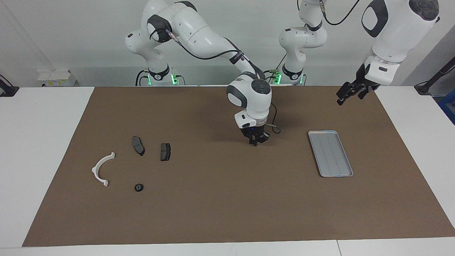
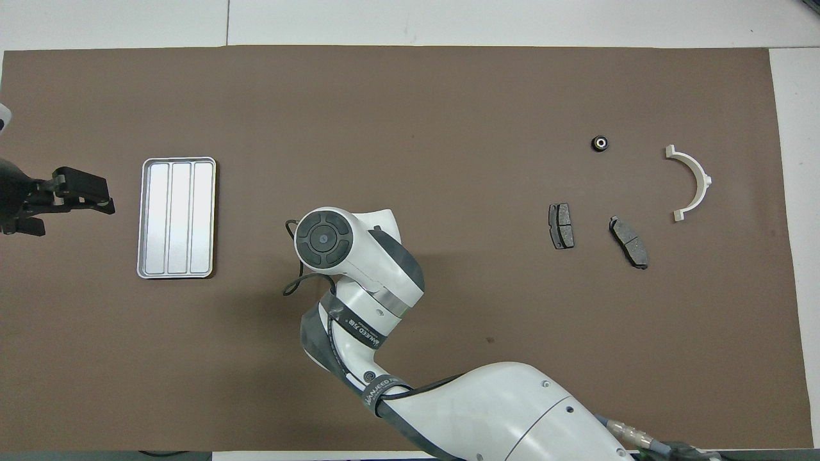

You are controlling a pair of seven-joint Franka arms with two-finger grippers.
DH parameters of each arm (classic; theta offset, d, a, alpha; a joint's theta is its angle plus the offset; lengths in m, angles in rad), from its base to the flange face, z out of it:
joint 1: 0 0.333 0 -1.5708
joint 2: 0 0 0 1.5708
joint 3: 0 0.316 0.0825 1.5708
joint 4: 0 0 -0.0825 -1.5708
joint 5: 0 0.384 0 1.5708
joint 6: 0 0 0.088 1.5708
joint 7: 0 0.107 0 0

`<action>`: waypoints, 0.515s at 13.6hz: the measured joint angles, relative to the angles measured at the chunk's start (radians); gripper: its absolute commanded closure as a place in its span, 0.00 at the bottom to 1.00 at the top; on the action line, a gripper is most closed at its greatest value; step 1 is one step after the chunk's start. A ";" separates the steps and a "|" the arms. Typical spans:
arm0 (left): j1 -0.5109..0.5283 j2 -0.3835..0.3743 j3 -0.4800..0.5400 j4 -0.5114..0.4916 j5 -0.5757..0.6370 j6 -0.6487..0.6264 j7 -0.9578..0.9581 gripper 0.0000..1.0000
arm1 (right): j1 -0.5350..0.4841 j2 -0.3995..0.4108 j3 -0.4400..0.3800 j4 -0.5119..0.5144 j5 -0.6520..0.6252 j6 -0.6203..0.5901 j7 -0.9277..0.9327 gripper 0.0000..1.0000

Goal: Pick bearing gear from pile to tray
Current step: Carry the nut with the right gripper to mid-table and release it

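The bearing gear (image 1: 138, 187) (image 2: 599, 143), a small black round piece, lies on the brown mat in the pile toward the right arm's end of the table. Beside it lie a white half-ring bracket (image 1: 94, 168) (image 2: 705, 179) and two dark brake pads (image 1: 138, 145) (image 1: 165, 152) (image 2: 561, 226) (image 2: 629, 242). The silver tray (image 1: 330, 153) (image 2: 176, 218) sits empty toward the left arm's end. My right gripper (image 1: 255, 140) points down, low over bare mat between pile and tray; its wrist hides it from overhead. My left gripper (image 1: 346, 94) (image 2: 83, 198) waits open in the air beside the tray.
The brown mat (image 1: 227, 206) covers most of the white table. The right arm's forearm and elbow (image 2: 384, 307) stretch over the mat's middle from the robots' edge. Nothing else lies on the mat.
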 measured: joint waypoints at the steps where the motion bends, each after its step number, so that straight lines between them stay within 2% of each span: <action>1: 0.000 0.000 0.000 0.000 0.000 0.000 0.000 0.00 | 0.000 0.000 -0.002 0.009 0.000 -0.037 0.000 0.00; 3: 0.000 0.000 0.000 0.000 0.000 0.000 0.000 0.00 | -0.008 -0.002 -0.011 0.068 -0.001 -0.145 0.000 0.00; 5: 0.000 0.000 0.000 0.000 0.000 0.000 0.000 0.00 | -0.045 -0.014 -0.009 0.171 -0.001 -0.264 -0.016 0.00; 7: 0.000 0.000 0.000 0.000 0.000 0.000 0.000 0.00 | -0.093 -0.056 -0.007 0.231 -0.001 -0.344 -0.119 0.00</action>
